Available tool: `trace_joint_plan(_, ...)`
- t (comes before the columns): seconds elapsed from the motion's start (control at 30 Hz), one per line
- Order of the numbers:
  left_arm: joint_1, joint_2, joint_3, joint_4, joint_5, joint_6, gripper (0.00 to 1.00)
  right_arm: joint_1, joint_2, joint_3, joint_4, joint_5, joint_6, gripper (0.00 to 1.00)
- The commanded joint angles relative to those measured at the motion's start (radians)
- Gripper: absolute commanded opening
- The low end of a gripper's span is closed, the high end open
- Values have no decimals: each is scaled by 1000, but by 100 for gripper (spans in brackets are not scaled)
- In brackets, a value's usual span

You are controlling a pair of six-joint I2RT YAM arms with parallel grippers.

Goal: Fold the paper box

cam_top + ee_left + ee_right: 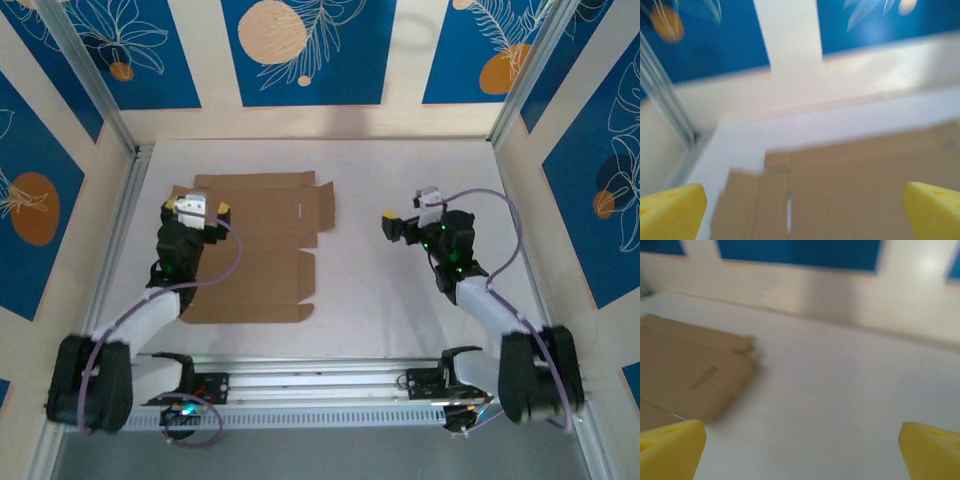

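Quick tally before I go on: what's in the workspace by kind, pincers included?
Cardboard sheets: 1, the paper box, lying flat
Open pincers: 2, the left pincer and the right pincer
Total: 3

- The top external view looks steeply down from high behind the near edge of the white tabletop (400, 290), taking in all of it and the flat brown corrugated cardboard sheet (262, 250).
- The left wrist view hangs close over that sheet (855, 185), facing the blue-and-cream panelled wall (790, 40).
- The right wrist view sits low over bare tabletop (840, 390), looking across at the sheet's edge (690, 365); all three views share the sheet.
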Motion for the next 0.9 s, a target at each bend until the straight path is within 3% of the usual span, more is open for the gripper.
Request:
trace_joint_plan(0.0, -47, -137, 42, -80, 147, -73, 100, 133, -112, 112, -225, 31, -103, 99)
trace_joint_plan(0.07, -86, -214, 80, -155, 350, -97, 100, 226, -157, 182, -333, 17, -104, 99)
trace_joint_plan(0.1, -144, -247, 127, -251, 343, -105, 100, 282, -178, 221, -384, 39, -92, 99)
trace_joint_plan(0.2, -340, -288, 304, -661, 67, -194, 100, 438, -199, 374, -570, 95, 41, 99)
trace_joint_plan(0.37, -376, -261, 568, -1239, 77, -449, 100, 619, -130, 722, -1082, 275, 355, 99)
trace_joint_plan(0.43, -376, -271, 579, -1323, 2, -490, 100, 601, -105, 825, -1287, 237, 498, 99)
trace_joint_plan(0.47, -376, -294, 546, -1306, -26, -495, 100, 584, -109, 829, -1301, 200, 516, 99)
trace_joint_plan(0.53, -373, -357, 487, -1271, -48, -516, 100, 527, -154, 759, -1263, 143, 603, 99)
trace_joint_plan(0.63, -371, -440, 448, -1278, -77, -575, 100, 370, -228, 593, -1059, -170, 602, 99)
trace_joint_plan(0.67, -371, -447, 446, -1286, -56, -571, 100, 335, -232, 551, -1028, -178, 617, 99)
trace_joint_plan(0.73, -370, -434, 451, -1300, 8, -552, 100, 305, -203, 493, -1017, -46, 656, 99)
trace_joint_plan(0.87, -369, -349, 446, -1294, 250, -528, 100, 246, -70, 411, -865, -169, 580, 100)
